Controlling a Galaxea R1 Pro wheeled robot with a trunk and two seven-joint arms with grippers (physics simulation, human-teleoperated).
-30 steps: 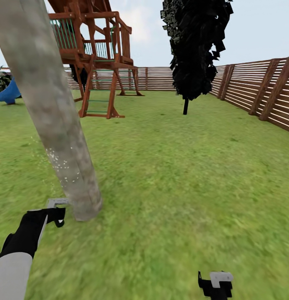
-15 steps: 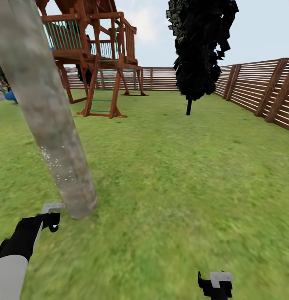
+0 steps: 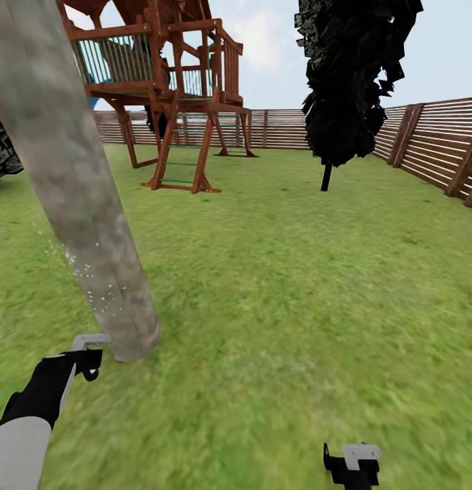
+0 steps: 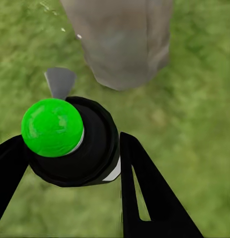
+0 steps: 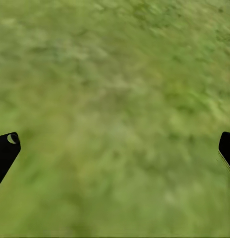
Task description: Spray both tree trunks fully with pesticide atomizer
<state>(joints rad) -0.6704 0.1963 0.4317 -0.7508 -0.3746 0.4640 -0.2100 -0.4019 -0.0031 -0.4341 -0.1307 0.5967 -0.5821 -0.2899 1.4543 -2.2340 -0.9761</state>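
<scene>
My left gripper [image 3: 85, 361] is shut on the pesticide atomizer [image 4: 70, 141], low down beside the foot of a tree. From the left wrist the atomizer shows a black top with a bright green spot, and its grey nozzle [image 4: 60, 82] points at the tree trunk [image 4: 122, 39]. The thick, pale, mottled tree trunk [image 3: 79, 190] leans up out of the grass at the left, with small white specks [image 3: 93, 286] on its lower part. The atomizer's nozzle [image 3: 88, 339] almost touches the trunk's base. My right gripper [image 3: 351, 464] hangs open over bare grass, with nothing between its fingers [image 5: 5, 151].
A brown wooden play tower [image 3: 175, 88] stands behind the trunk. A thin-stemmed tree with black foliage [image 3: 351, 82] stands at the back right. A slatted wooden fence [image 3: 440, 153] runs along the back and right. A dark shrub [image 3: 1, 153] is at the left edge. Open lawn [image 3: 297, 286] lies ahead.
The whole view has swung left, so the play tower and black tree sit further right. My left gripper stays by the trunk's base with the atomizer in it. The right gripper is unchanged.
</scene>
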